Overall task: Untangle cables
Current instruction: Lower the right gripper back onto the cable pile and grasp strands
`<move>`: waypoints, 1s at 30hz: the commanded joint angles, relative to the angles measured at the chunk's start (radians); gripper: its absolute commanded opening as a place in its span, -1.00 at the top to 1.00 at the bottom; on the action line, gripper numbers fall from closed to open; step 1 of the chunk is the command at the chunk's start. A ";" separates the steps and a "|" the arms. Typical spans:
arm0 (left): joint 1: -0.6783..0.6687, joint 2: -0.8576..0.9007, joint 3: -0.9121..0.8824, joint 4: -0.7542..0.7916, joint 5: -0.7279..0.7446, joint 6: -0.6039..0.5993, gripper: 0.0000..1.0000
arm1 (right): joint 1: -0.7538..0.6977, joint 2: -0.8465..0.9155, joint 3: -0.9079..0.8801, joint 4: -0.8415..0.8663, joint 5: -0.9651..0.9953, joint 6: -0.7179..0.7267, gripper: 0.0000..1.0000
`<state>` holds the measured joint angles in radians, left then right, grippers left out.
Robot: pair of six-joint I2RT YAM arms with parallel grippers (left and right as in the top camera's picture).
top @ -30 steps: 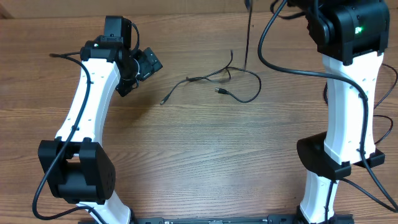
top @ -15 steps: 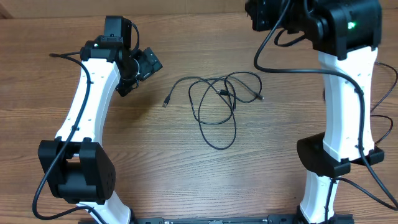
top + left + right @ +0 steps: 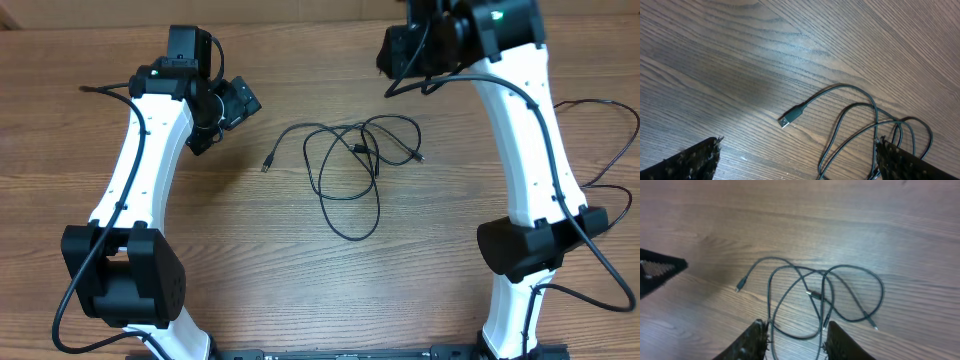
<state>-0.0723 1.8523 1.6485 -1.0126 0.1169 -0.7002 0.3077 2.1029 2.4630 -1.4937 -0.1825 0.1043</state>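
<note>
**Tangle remains, separating begun**

Left claw (image 3: 799,150) gapes wide and is empty. Right claw (image 3: 796,329) is parted too, holding nothing. Between them the cables (image 3: 345,165) lie in overlapping loops on the desk (image 3: 300,280), plug ends free. Some of the pulling apart seems left to do.

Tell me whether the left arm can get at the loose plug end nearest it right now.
Probably yes. The plug end lies alone on the bare table, clear of the cable loops. Nothing lies between it and the left gripper, whose jaws stand open close by.
</note>
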 commanded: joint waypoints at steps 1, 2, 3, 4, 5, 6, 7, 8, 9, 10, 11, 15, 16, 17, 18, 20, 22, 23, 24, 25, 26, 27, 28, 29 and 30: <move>-0.006 -0.002 -0.002 0.000 0.003 0.016 -0.99 | 0.000 -0.012 -0.084 0.045 -0.040 -0.002 0.20; -0.006 -0.001 -0.002 0.000 0.003 0.016 -0.99 | 0.000 -0.012 -0.111 0.066 -0.040 -0.001 0.20; -0.006 -0.001 -0.002 0.000 0.003 0.016 -0.99 | 0.000 -0.012 -0.144 0.093 -0.040 -0.001 0.19; -0.006 -0.001 -0.002 0.000 0.003 0.016 -0.99 | 0.000 -0.012 -0.170 0.117 -0.040 -0.001 0.18; -0.006 -0.001 -0.002 0.000 0.003 0.016 -0.99 | 0.000 -0.012 -0.200 0.146 -0.040 -0.001 0.17; -0.006 -0.001 -0.002 0.000 0.003 0.016 -0.99 | 0.000 -0.012 -0.227 0.171 -0.042 -0.001 0.13; -0.006 -0.001 -0.002 0.000 0.003 0.016 -0.99 | 0.000 -0.012 -0.262 0.204 -0.047 -0.001 0.10; -0.006 -0.001 -0.002 0.000 0.003 0.016 -0.99 | 0.000 -0.012 -0.284 0.224 -0.047 -0.001 0.10; -0.006 -0.001 -0.002 0.000 0.003 0.016 -0.99 | 0.000 -0.012 -0.310 0.249 -0.047 -0.001 0.10; -0.006 -0.002 -0.002 0.000 0.003 0.016 -0.99 | 0.000 -0.012 -0.340 0.276 -0.047 -0.001 0.08; -0.006 -0.001 -0.002 0.000 0.003 0.016 -0.99 | 0.000 -0.012 -0.365 0.302 -0.047 -0.001 0.08; -0.006 -0.002 -0.002 0.000 0.003 0.016 -0.99 | 0.000 -0.012 -0.468 0.410 -0.047 -0.001 0.08; -0.006 -0.001 -0.002 0.000 0.003 0.016 -0.99 | 0.000 -0.012 -0.495 0.440 -0.047 -0.002 0.09; -0.006 -0.001 -0.002 0.000 0.003 0.016 -0.99 | 0.000 -0.012 -0.519 0.470 -0.047 -0.002 0.10; -0.006 -0.001 -0.002 0.000 0.003 0.016 -0.99 | 0.000 -0.012 -0.547 0.505 -0.047 -0.002 0.10; -0.006 -0.001 -0.002 0.000 0.003 0.016 -0.99 | 0.000 -0.012 -0.595 0.571 -0.046 -0.002 0.12; -0.006 -0.001 -0.002 0.000 0.003 0.016 -0.99 | 0.000 -0.012 -0.644 0.641 -0.042 -0.002 0.17; -0.006 -0.001 -0.002 0.000 0.003 0.016 -0.99 | 0.000 -0.012 -0.667 0.677 -0.039 -0.002 0.19; -0.006 -0.001 -0.002 0.000 0.003 0.016 -0.99 | 0.000 -0.012 -0.692 0.717 -0.034 -0.002 0.20; -0.006 -0.001 -0.002 0.000 0.003 0.016 -0.99 | 0.000 -0.012 -0.712 0.752 -0.025 -0.002 0.20; -0.006 -0.002 -0.002 0.000 0.003 0.016 -0.99 | 0.000 -0.012 -0.738 0.795 -0.006 -0.002 0.21; -0.006 -0.001 -0.002 0.000 0.003 0.016 -0.99 | 0.000 -0.012 -0.759 0.832 0.015 -0.002 0.21; -0.006 -0.001 -0.002 0.000 0.003 0.016 -0.99 | 0.000 -0.012 -0.780 0.866 0.038 -0.002 0.22; -0.006 -0.002 -0.002 0.000 0.003 0.016 -0.99 | 0.000 -0.012 -0.798 0.891 0.057 -0.002 0.29; -0.006 -0.001 -0.002 0.000 0.003 0.016 -0.99 | 0.000 -0.012 -0.814 0.913 0.075 -0.004 0.31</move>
<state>-0.0723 1.8523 1.6485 -1.0126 0.1169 -0.7002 0.3077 2.1029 1.6844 -0.6121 -0.1753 0.1036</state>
